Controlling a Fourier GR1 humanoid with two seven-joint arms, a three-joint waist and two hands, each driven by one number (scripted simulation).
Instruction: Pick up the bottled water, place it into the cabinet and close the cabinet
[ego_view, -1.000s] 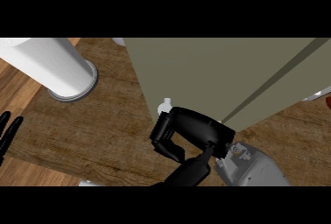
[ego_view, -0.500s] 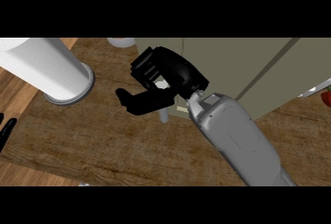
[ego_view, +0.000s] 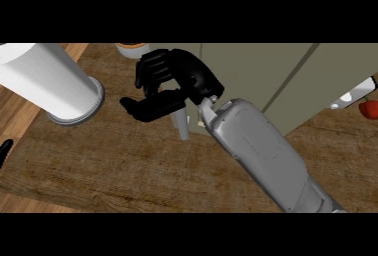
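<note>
1. Forearm (ego_view: 258, 150) of the right arm ran from the lower right of the frame up toward the middle, over the wooden counter (ego_view: 111, 170); the left hand (ego_view: 4, 150) showed only as a black sliver at the left edge, too little to tell its state.
2. Further up, the right hand (ego_view: 173, 82) sat at upper centre, fingers curled in, thumb stuck out to the left; nothing showed inside it; a grey handle (ego_view: 181, 127) stood just below it, and whether they touched I could not tell.
3. Behind the hand lay the grey-green cabinet (ego_view: 258, 70), filling the upper right; I judged the closing step to be in hand.
4. Of the bottled water nothing plainly showed; it was probably hidden by the cabinet; the tall white cylinder (ego_view: 44, 80) at upper left did not read as a bottle.
5. Such a bottle would likely be fairly light, smooth and slippery, with thin walls that give and water that shifts; best taken round the mid-body, not the cap.
</note>
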